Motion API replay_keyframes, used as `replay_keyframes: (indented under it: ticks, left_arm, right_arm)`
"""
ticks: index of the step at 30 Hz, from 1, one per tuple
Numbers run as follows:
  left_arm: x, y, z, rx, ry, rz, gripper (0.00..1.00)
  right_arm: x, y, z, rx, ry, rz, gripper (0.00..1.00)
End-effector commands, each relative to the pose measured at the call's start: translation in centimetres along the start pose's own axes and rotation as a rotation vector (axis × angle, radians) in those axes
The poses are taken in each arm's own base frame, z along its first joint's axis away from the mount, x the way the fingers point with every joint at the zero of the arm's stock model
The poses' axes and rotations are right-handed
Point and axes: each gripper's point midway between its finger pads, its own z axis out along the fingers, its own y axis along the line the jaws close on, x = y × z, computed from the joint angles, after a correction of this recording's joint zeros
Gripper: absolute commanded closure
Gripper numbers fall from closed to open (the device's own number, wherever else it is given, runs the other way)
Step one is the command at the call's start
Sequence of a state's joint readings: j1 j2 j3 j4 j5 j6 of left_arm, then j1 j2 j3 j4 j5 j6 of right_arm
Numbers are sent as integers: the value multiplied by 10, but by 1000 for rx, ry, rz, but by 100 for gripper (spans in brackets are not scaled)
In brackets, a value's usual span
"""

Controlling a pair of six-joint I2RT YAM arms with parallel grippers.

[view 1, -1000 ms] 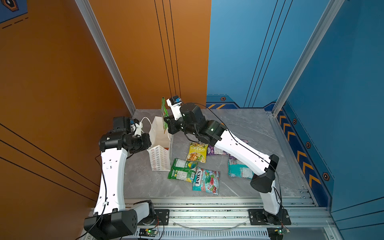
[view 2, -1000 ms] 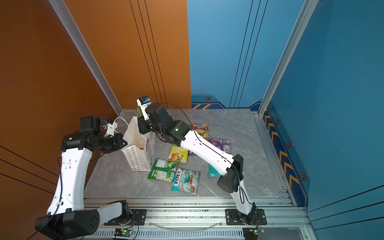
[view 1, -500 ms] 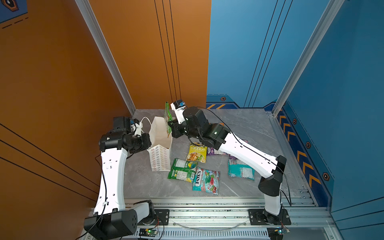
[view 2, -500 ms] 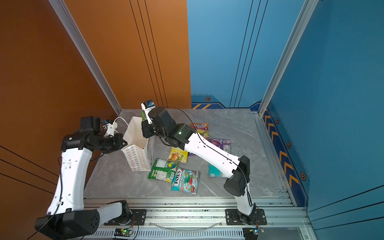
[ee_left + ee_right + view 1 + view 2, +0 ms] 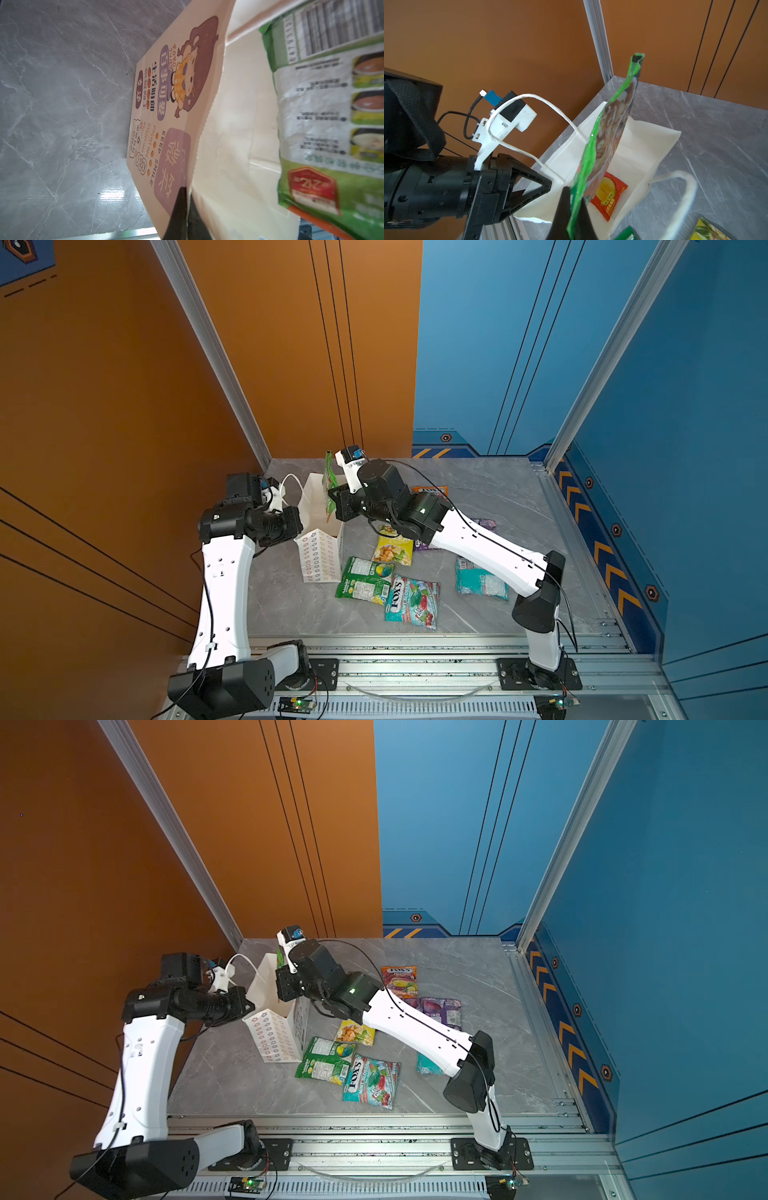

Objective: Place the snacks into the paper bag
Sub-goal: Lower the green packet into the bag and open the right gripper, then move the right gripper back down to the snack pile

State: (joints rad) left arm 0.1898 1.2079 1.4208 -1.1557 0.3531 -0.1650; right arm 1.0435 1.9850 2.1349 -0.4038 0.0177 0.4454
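The white paper bag (image 5: 320, 556) (image 5: 276, 1038) stands open at the table's left. My left gripper (image 5: 187, 191) (image 5: 297, 522) is shut on the bag's rim next to the cartoon-girl front (image 5: 172, 104). My right gripper (image 5: 574, 193) (image 5: 332, 497) is shut on the lower edge of a green snack packet (image 5: 608, 128) (image 5: 329, 479) (image 5: 332, 124). The packet stands upright over the bag's mouth. A red packet (image 5: 609, 194) lies on the bag's floor. More snacks lie on the table: yellow (image 5: 392, 549), green (image 5: 365, 580), a FOX'S packet (image 5: 411, 601) and teal (image 5: 480, 583).
An orange FOX'S packet (image 5: 400, 979) and a purple one (image 5: 442, 1011) lie farther back, partly under the right arm. One cord handle (image 5: 529, 133) loops over the left wrist camera. The orange wall stands close behind the bag. An aluminium rail (image 5: 415, 659) runs along the table's front.
The right gripper has carried the green packet slightly lower over the bag's mouth. The left arm and the bag have not moved.
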Motion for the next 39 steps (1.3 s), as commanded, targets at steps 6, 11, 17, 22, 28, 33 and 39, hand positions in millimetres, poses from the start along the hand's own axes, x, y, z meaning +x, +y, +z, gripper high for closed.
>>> replay_keyframes:
  ticks: [6,11,17,22,28,33,39]
  left_arm:
    - [1,-3,-1,26,0,-5,96]
    - [1,-4,-2,27,-3,-2,95]
    - [3,-3,-1,26,2,-3,95]
    - [3,-3,-2,23,-3,0,96]
    - [4,-3,-2,23,-1,0,95]
    - [3,-3,-3,23,-5,-1,95]
    - [3,-2,-2,20,-3,-1,95]
  right_arm:
    - [-9,20,17,-57,-42,57,100]
    - [8,21,39,-52,-18,70,100]
    - [9,22,46,-53,-28,89,100]
    - [5,21,42,-56,-33,85,70]
    - [-23,18,8,-47,-104,60,48]
    - [-35,6,-24,-31,-162,51,47]
    - [-12,-29,-60,61,-127,5,47]
